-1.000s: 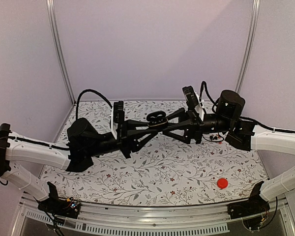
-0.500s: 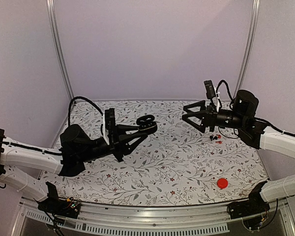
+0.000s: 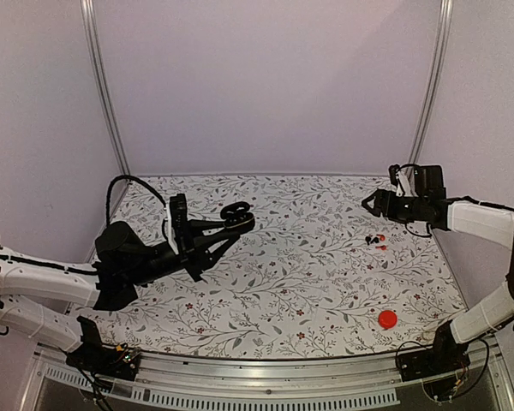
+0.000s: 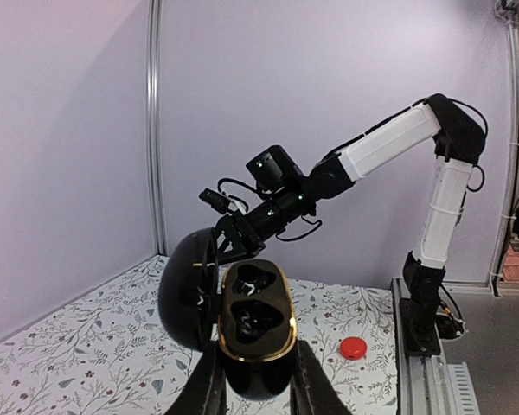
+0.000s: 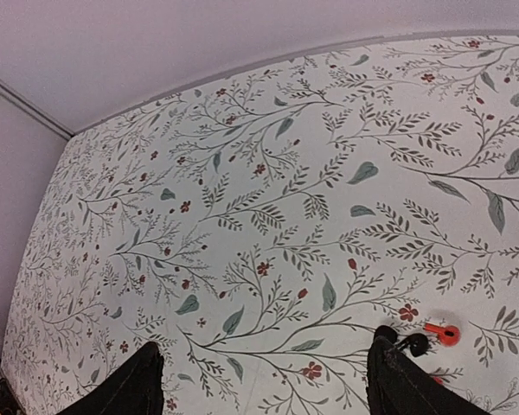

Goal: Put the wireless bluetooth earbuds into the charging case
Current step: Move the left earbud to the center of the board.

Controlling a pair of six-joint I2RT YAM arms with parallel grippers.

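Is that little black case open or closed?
Open: the case, in the left hand, has its lid swung aside, both inner hollows showing.

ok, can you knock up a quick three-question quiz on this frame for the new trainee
1. True or false: the charging case lies shut on the table.
2. What holds the case? A) left gripper B) right gripper C) nothing
3. Which lies nearer the right gripper: the earbuds or the red disc?
Key: 1 false, it is open and held up; 2 A; 3 the earbuds.
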